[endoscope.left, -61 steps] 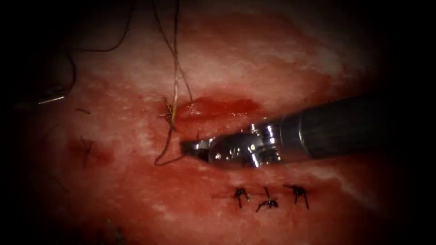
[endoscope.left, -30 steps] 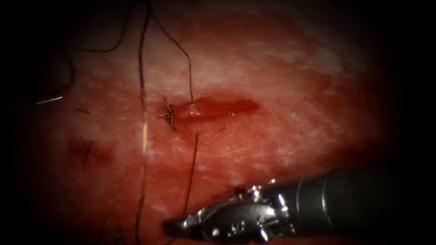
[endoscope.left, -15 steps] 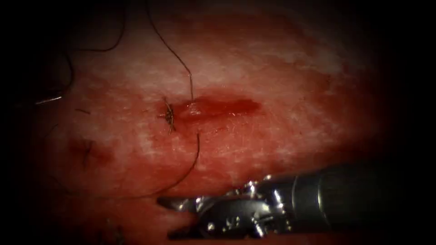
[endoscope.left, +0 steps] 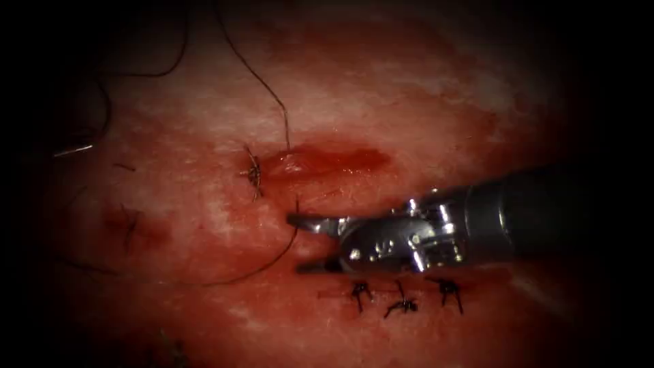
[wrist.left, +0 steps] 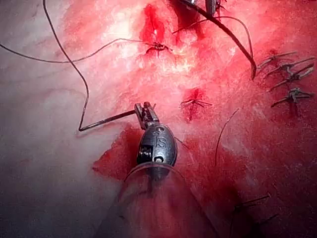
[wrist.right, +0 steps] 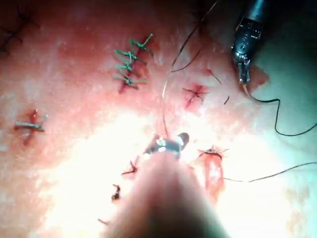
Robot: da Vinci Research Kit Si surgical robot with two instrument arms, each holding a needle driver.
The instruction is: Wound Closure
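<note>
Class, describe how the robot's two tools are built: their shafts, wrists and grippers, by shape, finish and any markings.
The right arm's tool has a dark, round shaft ending in a shiny metal wrist with small pins; its gripper is two slim, tapered metal blades. The left arm's tool has a rounded grey metal wrist stamped with letters, a short narrow gripper, and a pale shaft behind.

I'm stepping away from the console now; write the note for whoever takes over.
Left gripper: shut on the curved steel needle near one end. The needle is out of the pink pork-belly tissue, left of the red open cut.
Right gripper: open, holding nothing; the thin dark thread runs past its tips.
Done: one dark knotted stitch at the cut's left end; the thread crosses the cut beside it.
Left: the rest of the cut is unstitched.
</note>
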